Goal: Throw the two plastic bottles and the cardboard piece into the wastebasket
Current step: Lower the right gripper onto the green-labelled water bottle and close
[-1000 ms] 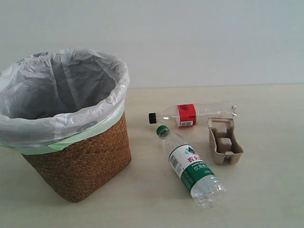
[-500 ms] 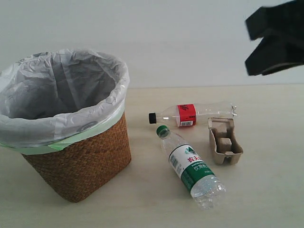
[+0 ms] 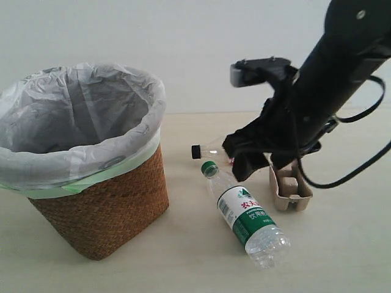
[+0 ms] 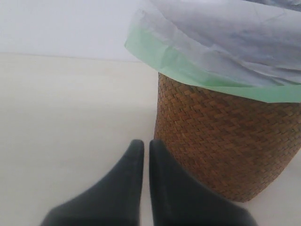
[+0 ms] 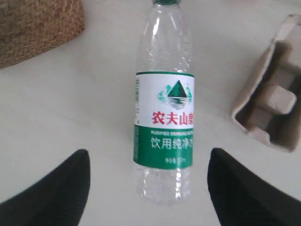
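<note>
1. Right arm (image 3: pixel 330 79) now reaches down from the upper right of the exterior view to the objects. The frame from one second ago shows no arm, and the one from half a second ago shows only a dark tip in the top right corner. Bottles, cardboard and wastebasket lie unchanged.
2. Right pincer (image 5: pixel 148 155) is released: its fingers are spread wide and grasp nothing.
3. In the right wrist view the green-capped bottle (image 3: pixel 244 217) lies centred between those fingers. The fingers stand on either side of its long axis, wider apart than its body. This is judged to be alignment for closing on the label section. The fingers are not yet low enough to close.
4. Green-capped bottle lies on its side on the surface (image 3: pixel 348 244), cap toward the wastebasket (image 3: pixel 104 207).
5. Black-capped bottle (image 3: pixel 204 148) lies on its side behind it. The arm hides most of it, and only the cap end shows.
6. Cardboard piece (image 3: pixel 292 189) sits hollows-up, near the green-capped bottle on the side away from the wastebasket.
7. Wastebasket stands upright at the left. Its bag (image 3: pixel 79 116) is folded over the rim, which keeps the mouth open for drops. All three items remain outside it.
8. Left pincer (image 4: pixel 145 146) is clenched and empty. It hovers beside the wicker wall, judged to be parked out of the right arm's way.
</note>
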Motion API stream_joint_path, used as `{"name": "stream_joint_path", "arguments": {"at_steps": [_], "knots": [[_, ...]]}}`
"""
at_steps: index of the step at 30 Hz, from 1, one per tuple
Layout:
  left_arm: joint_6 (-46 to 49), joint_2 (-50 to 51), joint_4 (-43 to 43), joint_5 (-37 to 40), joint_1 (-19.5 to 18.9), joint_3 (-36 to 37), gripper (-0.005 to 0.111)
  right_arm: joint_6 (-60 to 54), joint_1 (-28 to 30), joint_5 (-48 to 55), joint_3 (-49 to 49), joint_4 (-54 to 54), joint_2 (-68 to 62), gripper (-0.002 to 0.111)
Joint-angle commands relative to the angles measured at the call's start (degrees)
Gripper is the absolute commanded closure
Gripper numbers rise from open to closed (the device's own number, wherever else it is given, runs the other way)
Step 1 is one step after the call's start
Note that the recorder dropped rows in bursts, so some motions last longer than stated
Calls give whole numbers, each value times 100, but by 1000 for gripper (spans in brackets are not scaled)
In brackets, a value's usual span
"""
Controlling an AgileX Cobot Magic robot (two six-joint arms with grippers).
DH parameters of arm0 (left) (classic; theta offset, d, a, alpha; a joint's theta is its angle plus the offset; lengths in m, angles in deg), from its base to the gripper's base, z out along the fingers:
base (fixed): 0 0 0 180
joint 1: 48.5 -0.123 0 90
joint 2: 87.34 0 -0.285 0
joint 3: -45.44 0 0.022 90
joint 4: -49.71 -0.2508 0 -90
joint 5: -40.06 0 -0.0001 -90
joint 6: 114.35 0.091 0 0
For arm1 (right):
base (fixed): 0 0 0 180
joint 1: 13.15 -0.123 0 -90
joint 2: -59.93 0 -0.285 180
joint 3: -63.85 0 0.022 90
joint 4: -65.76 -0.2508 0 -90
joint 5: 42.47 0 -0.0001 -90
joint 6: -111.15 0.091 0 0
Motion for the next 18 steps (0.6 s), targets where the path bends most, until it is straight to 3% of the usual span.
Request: {"name": "stream_joint_path", "arguments": {"at_steps": [1, 18], "knots": [[-29, -19, -17, -7, -4, 23, 103, -180, -266, -368, -34, 379, -442, 45], [-29, -19, -17, -7, -4, 23, 103, -193, -280, -843, -34, 477, -1643, 45]]}}
